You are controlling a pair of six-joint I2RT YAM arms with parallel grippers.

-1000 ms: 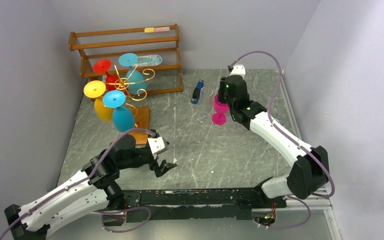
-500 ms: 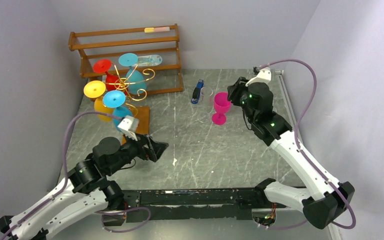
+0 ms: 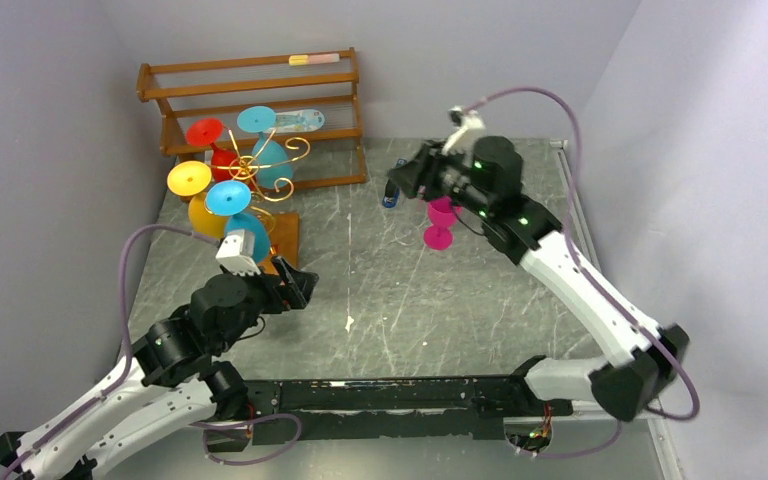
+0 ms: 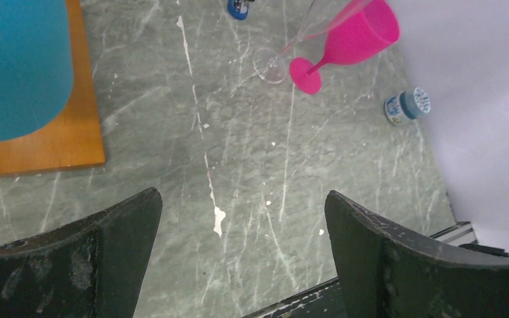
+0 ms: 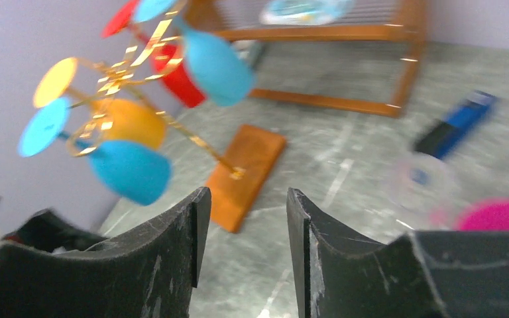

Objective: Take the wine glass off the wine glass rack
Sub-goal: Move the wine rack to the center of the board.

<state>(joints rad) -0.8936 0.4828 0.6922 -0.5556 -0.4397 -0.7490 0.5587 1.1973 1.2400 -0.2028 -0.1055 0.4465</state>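
the left gripper [image 4: 242,195] holds its fingers spread wide above the grey marbled table [image 4: 252,146]. ahead to its left a teal glass bowl [image 4: 16,66] overlaps the orange-brown wooden base [image 4: 46,142]. far ahead to its right stand a pink wine glass [image 4: 354,36] and a clear glass [image 4: 272,65], feet just beside each other.

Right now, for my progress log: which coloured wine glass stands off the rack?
The pink glass, upright on the table; the others all hang from the gold rack.

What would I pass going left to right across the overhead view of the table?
yellow glass → rack base → pink glass. The other glasses, both jaws and the blue object overlap these, so they are left out.
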